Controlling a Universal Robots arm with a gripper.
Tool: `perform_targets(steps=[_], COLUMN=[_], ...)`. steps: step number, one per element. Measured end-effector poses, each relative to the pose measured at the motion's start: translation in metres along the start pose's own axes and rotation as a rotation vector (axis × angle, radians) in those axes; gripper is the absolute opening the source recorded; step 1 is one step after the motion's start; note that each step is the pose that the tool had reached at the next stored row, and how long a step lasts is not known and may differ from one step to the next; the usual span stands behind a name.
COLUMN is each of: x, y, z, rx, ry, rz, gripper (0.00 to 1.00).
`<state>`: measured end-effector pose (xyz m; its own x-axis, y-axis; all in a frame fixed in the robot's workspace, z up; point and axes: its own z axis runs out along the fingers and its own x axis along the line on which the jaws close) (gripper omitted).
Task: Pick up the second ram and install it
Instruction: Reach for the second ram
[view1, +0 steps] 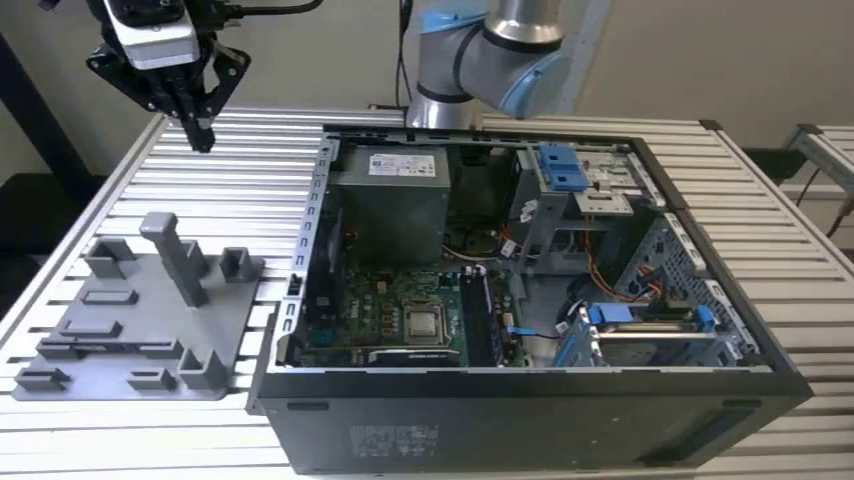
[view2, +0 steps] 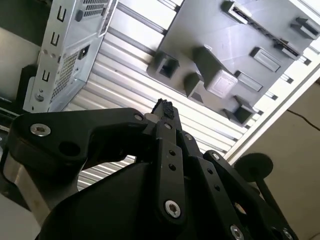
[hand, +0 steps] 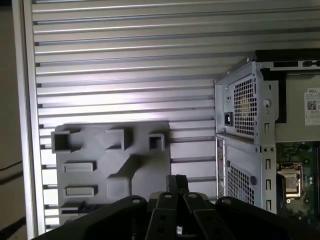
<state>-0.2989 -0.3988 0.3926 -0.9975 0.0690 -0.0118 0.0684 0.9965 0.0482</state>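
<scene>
Hangs with gripper (view1: 200, 135) pinched together, holding nothing. Sits nearer the grey fixture tray (view1: 140, 335) than the open computer case (view1: 534, 425).

Silver-and-blue arm, black gripper.
The arm (view1: 501, 60) had silver-grey tube segments and pale blue joint caps, with a black cable (view1: 403, 45) beside it. The gripper (view1: 200, 135) was matte black under a pale grey block (view1: 154, 35), its flat linkage bars pinned with silver screws (view2: 172, 209) in the second wrist view.
</scene>
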Motion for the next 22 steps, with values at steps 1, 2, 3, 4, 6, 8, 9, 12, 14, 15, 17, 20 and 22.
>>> perform_targets(steps=[1,2,3,4,6,8,9,12,14,15,17,20,22], x=[0.0041,0.0084,0.0125,0.0168,0.0258,0.0341,0.0381,0.0499,0.0577,0.0615,0.0691,0.0804,0.0883], y=[-0.0003,-0.0006,-0.0009,-0.0011,-0.0018,-0.0024,-0.0026,-0.0034,-0.0040,-0.0042,-0.0048,-0.0055,-0.0061], z=[0.0000,-0.0001,-0.0001,-0.0002,-0.0002,-0.0003,-0.0003,-0.0004,-0.0004,-0.0004,-0.0005,-0.0005,-0.0006], rx=[0.0000,0.0000,0.0001,0.0001,0.0000,0.0001,0.0001,0.0002,0.0002,0.0002,0.0002,0.0003,0.0002], ry=[0.0003,0.0006,0.0008,0.0010,0.0012,0.0015,0.0018,0.0023,0.0026,0.0027,0.0030,0.0034,0.0036], rz=[0.000,0.000,0.000,0.000,0.000,0.000,0.000,0.000,0.000,0.000,0.000,-0.001,-0.001], gripper=[0.11,0.11,0.11,0.11,0.11,0.11,0.11,0.11,0.11,0.11,0.11,0.11,0.11])
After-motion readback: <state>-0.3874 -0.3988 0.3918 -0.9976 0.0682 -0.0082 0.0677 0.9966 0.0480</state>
